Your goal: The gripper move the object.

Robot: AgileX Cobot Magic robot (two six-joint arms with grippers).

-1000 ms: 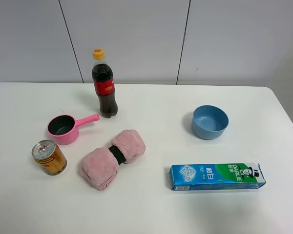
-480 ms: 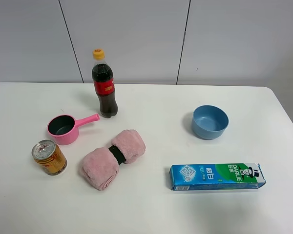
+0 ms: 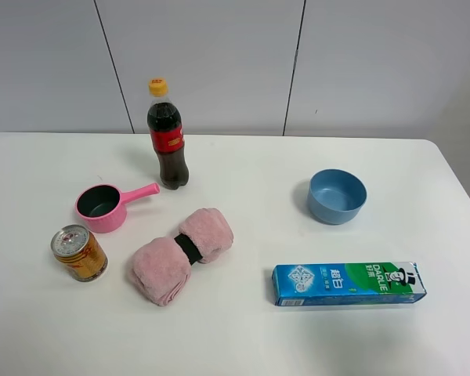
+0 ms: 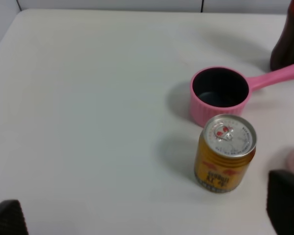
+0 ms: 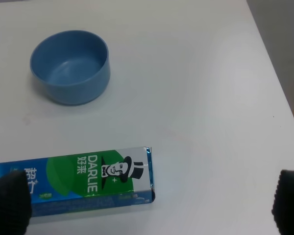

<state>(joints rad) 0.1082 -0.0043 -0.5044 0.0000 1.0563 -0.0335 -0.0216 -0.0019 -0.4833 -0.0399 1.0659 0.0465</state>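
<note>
White table (image 3: 243, 337), can (image 4: 225, 152) ahead of open claw (image 4: 147, 215)

High cam overlooks table (image 3: 243, 329); wrist cams closer, angled down.

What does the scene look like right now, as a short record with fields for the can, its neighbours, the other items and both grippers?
can: gold can upright, front left of table, ungrasped
nearest: pink pot just behind the can, apart from it
towel: pink roll right of the can
bottle: cola bottle upright at the back
right side: blue bowl, empty; toothpaste box lying flat in front of it
left gripper: open, can between the fingers' lines, no contact
right gripper: open, raised short of the toothpaste box
</note>
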